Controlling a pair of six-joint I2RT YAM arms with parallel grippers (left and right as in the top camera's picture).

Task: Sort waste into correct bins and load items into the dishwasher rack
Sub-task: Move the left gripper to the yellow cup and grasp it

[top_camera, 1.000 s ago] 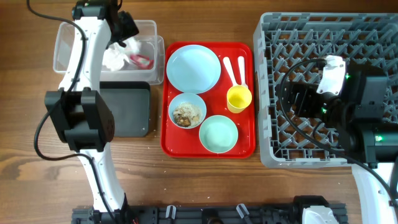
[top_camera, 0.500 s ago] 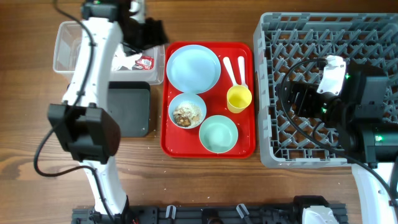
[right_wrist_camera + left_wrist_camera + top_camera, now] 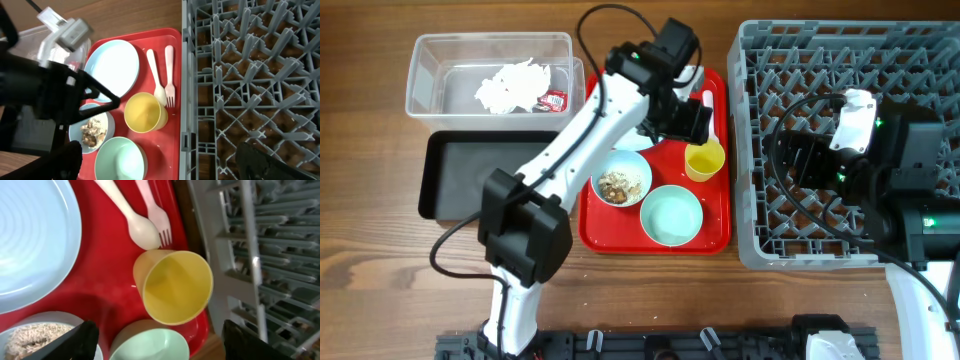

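Your left gripper [image 3: 688,122] hangs over the right half of the red tray [image 3: 590,232], spread wide and holding nothing. In the left wrist view its 2 fingers [image 3: 80,341] show only at the bottom corners of the frame.

The yellow cup [image 3: 172,287] stands upright at the centre of that view, mouth open to the camera, a little above the line between the fingers. That is the relation to watch: the cup lies ahead of the open jaws, not yet between them. Being round, it has no long axis to match.

The spoon and fork [image 3: 145,227] lie just beyond the cup, their heads touching or nearly touching its rim. Their long axes run toward the upper left of the wrist frame, so a sloppy approach could nudge them.

The dishwasher rack [image 3: 920,60] fills the right of the overhead frame, just beside the tray. Your right gripper [image 3: 792,160] sits above it, also open and empty, farther from the cup than the left. I judge the cup is the left arm's pick.
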